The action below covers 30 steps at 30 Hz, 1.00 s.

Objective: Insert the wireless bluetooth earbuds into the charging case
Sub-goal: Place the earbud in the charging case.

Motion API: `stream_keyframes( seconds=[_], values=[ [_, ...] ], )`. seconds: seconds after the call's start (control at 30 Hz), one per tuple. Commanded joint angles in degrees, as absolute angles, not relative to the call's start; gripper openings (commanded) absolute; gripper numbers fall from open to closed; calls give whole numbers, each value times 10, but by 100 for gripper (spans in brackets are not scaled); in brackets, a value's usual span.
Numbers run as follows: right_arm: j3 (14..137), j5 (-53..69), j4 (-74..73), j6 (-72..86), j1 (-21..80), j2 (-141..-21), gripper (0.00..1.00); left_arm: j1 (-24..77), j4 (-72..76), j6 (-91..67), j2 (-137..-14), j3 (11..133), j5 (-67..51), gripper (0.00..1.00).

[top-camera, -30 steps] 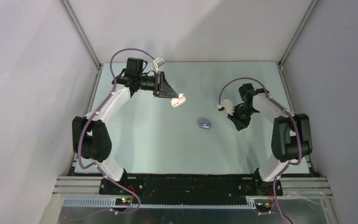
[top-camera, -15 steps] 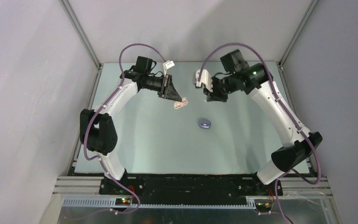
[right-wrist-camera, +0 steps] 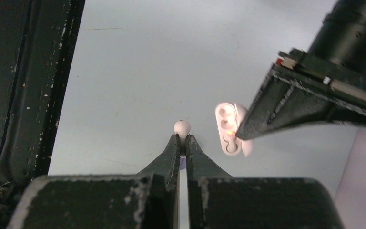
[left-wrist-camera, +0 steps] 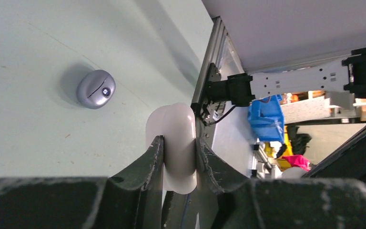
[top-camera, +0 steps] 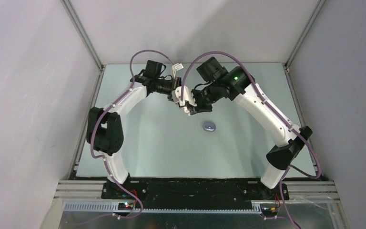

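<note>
My left gripper (left-wrist-camera: 177,139) is shut on a white charging case (left-wrist-camera: 171,119) and holds it above the table. The right wrist view shows that case (right-wrist-camera: 226,125) open, with two round sockets and a small orange light. It hangs just right of my right gripper (right-wrist-camera: 181,138). That gripper is shut on a tiny white earbud (right-wrist-camera: 182,127), which sticks out past the fingertips, apart from the case. From above, both grippers meet near the table's back middle: the left gripper (top-camera: 175,94) and the right gripper (top-camera: 195,106). No other earbuds are in view.
A closed grey-purple pebble-shaped case (top-camera: 209,126) lies on the table in front of the grippers; the left wrist view shows that grey-purple case (left-wrist-camera: 96,89) too. The pale green table (top-camera: 147,143) is walled at the left, back and right.
My right arm has swung from the right side across to the back middle, ending beside the left gripper. My left arm moved a little to the right and back with the white case.
</note>
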<state>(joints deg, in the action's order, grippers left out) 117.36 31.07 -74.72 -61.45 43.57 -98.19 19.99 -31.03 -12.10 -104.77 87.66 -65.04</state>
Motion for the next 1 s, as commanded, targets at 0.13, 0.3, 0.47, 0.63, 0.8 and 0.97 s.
stream_keyframes(
  seconds=[0.13,0.3,0.47,0.63,0.8,0.97],
  values=[
    [1156,264,-732,-659,462,-992,0,222,-226,-218,-1043,868,-701,0],
    [1146,236,-724,-680,478,-995,0,230,-230,-216,-1037,869,-704,0],
    [1128,202,-716,-695,482,-997,0,233,-215,-226,-1034,861,-710,0],
    [1107,170,-693,-699,487,-992,0,235,-214,-227,-1037,863,-714,0],
    [1084,137,-673,-705,488,-988,0,236,-209,-231,-1038,863,-718,0],
    [1076,120,-658,-700,488,-985,0,236,-208,-232,-1039,863,-717,0]
  ],
)
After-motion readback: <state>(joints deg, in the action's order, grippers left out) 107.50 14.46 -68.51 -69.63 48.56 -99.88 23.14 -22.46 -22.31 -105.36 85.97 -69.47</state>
